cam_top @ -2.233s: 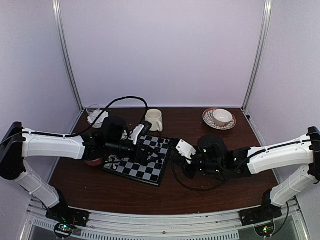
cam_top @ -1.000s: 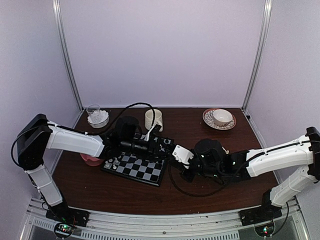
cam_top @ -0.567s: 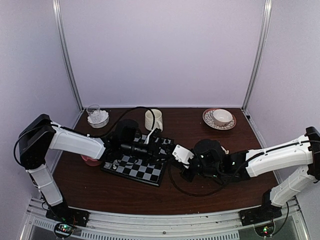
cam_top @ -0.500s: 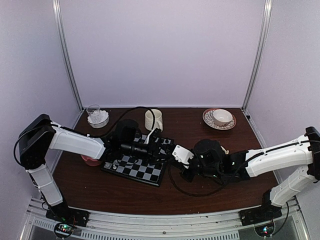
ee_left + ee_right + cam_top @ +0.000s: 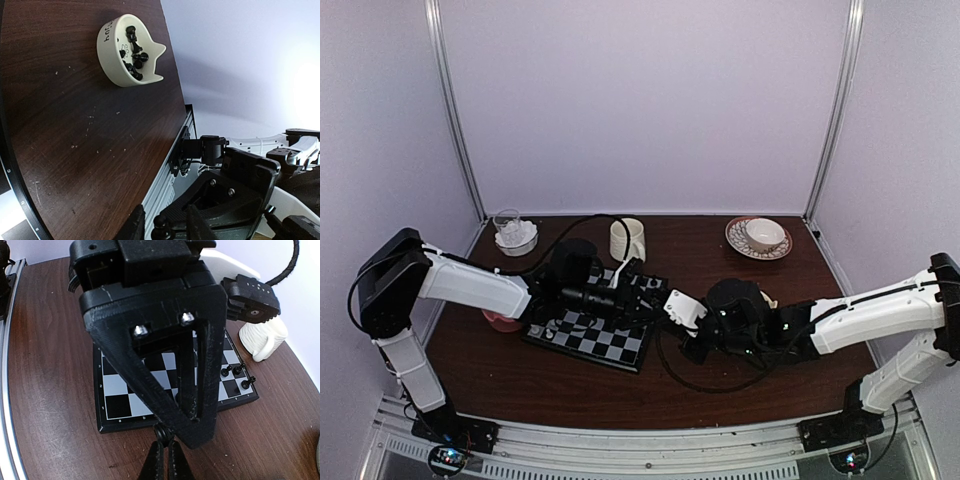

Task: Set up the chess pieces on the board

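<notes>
- The board [image 5: 605, 338] lies flat on the brown table [image 5: 570, 390], a bit left of the middle; both arms reach in over its right end.
- Three black chess pieces [image 5: 236, 371] stand on squares at one corner of the board; that corner is the one near the cream mug [image 5: 262, 339].
- More black pieces [image 5: 132, 52] lie in a cream bowl [image 5: 112, 55] with two little ears; the bowl sits on the table, off the board.
- The left gripper [image 5: 166, 225] and the right gripper [image 5: 161, 457] point at each other, tip to tip, close to the board's edge.
- The left jaws stand apart; a small black piece [image 5: 160, 225] is in the gap, close to one finger, with some room on the other side.
- The right jaws are pressed tight together; a tiny black knob [image 5: 160, 432] shows at their tips, and I cannot tell if they pinch it.
</notes>
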